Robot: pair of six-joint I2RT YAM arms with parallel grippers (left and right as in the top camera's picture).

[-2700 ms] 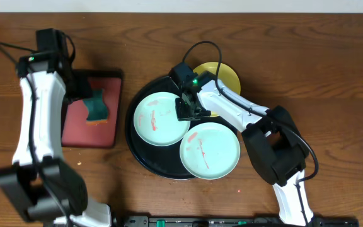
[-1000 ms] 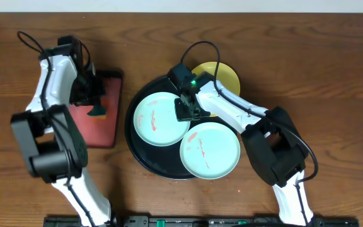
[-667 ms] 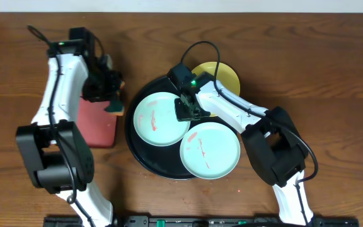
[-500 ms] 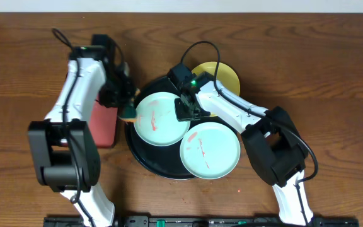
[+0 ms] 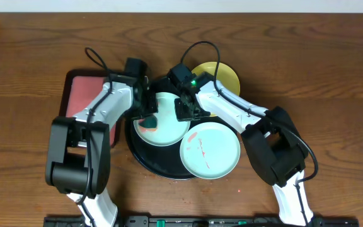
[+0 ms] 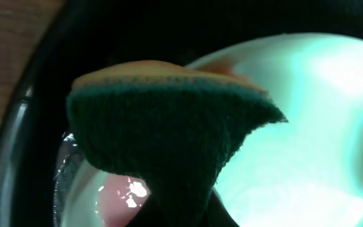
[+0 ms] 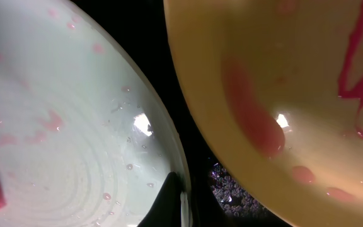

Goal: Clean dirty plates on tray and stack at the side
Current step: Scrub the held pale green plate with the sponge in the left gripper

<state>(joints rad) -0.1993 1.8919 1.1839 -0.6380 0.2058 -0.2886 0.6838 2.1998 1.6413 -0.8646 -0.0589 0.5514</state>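
The left pincer (image 5: 145, 108) is clamped on a green sponge (image 6: 169, 126) with an orange back, and the sponge's dark scouring face hangs down from the jaws. Directly under this pincer lies the upper pale plate (image 5: 169, 123). The sponge sits over the plate's rim on the side nearest the left arm, but whether it touches the plate cannot be told. Reddish smears show on the plate just below the sponge.

The right pincer (image 5: 186, 110) has its jaws together on the opposite edge of the same plate, facing the left pincer across it. In the right wrist view one dark fingertip (image 7: 170, 200) rests on the plate's rim. Whether the rim is actually pinched cannot be told. Just beside this pincer, on the side away from the left one, is the yellow plate (image 5: 225, 77), marked with red streaks and drops. It lies partly over the rim of the black tray (image 5: 140, 161).

The lower pale plate (image 5: 210, 151), also smeared, lies near the right pincer, towards that arm's base. It overlaps the tray's edge and touches the upper plate. Both pincers hang over the black tray.

Behind the left pincer, under its arm, a pink tray (image 5: 80, 94) lies on the wooden table (image 5: 333, 75)
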